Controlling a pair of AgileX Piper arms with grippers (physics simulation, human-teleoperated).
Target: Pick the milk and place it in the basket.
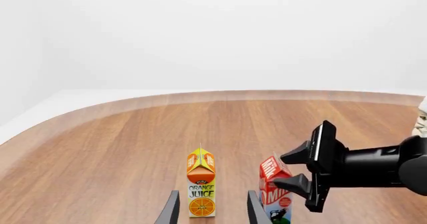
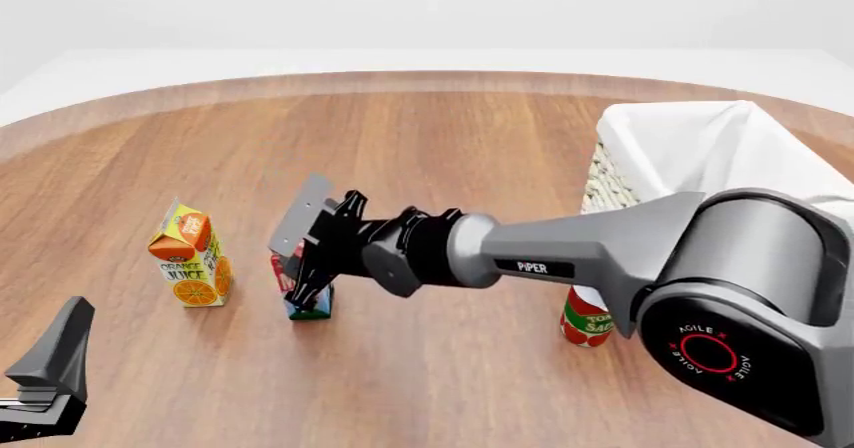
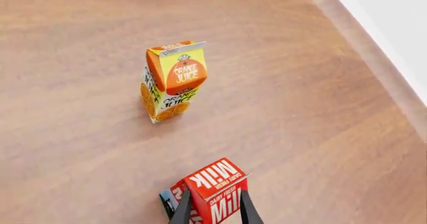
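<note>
The milk, a red gable-top carton with white lettering and a blue lower part, stands on the table right of the orange juice carton. My right gripper reaches across from the right. Its fingers are open around the milk's top. The left wrist view shows the same open fingers at the milk. My left gripper is open and empty, low at the near left, pointing at the juice carton. The cream wicker basket with white lining stands at the far right.
A red tomato-sauce can stands in front of the basket, partly hidden under my right arm. The right arm spans the middle of the table. The table's curved far edge runs behind everything.
</note>
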